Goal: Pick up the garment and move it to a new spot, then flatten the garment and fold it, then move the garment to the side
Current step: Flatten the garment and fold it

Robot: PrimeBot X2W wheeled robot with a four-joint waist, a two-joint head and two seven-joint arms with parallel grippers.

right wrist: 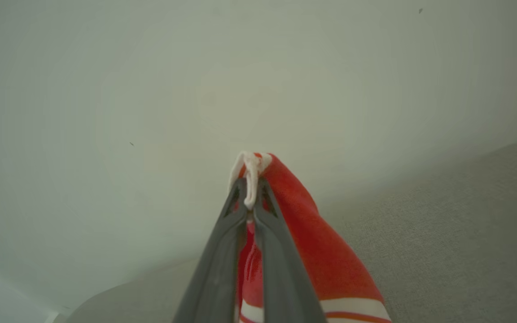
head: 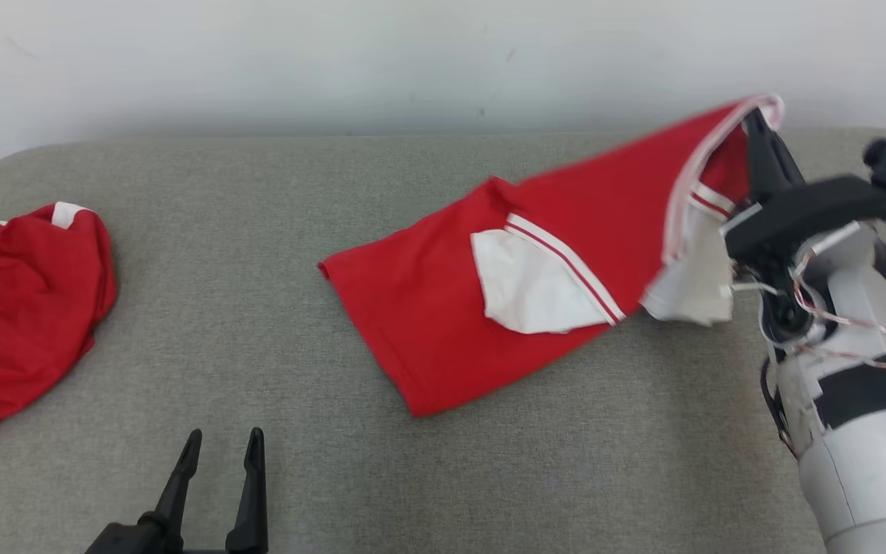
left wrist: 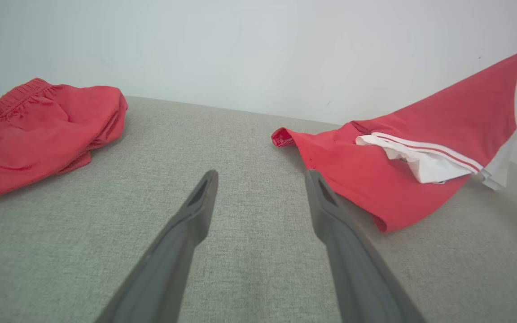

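1. The garment (head: 443,323): red knit with white striped trim and a white inner patch. One trimmed edge was raised at 2 o'clock in the head view. The rest sloped down to the cushion (head: 274,231), with the lower hem resting near the centre.
2. Handling, as judged: light, soft and limp. It would likely sag and drag rather than keep its shape, with little risk of damage. The best hold looked to be the doubled white trim or a hem corner, where the cloth is thickest. A second hold at the free corner toward 9 o'clock should help spread it flat.
3. The right gripper (right wrist: 250,197): fingers pinched tight on the white trim, holding that edge aloft.
4. The left gripper (head: 221,454): at 7 o'clock, fingers spread wide and empty, apart from the garment.
5. The cushion: grey woven fabric, flat.
6. The other red garment (head: 28,308): bunched at 9 o'clock, well apart.
7. The wall (head: 258,61): pale, at 12 o'clock.
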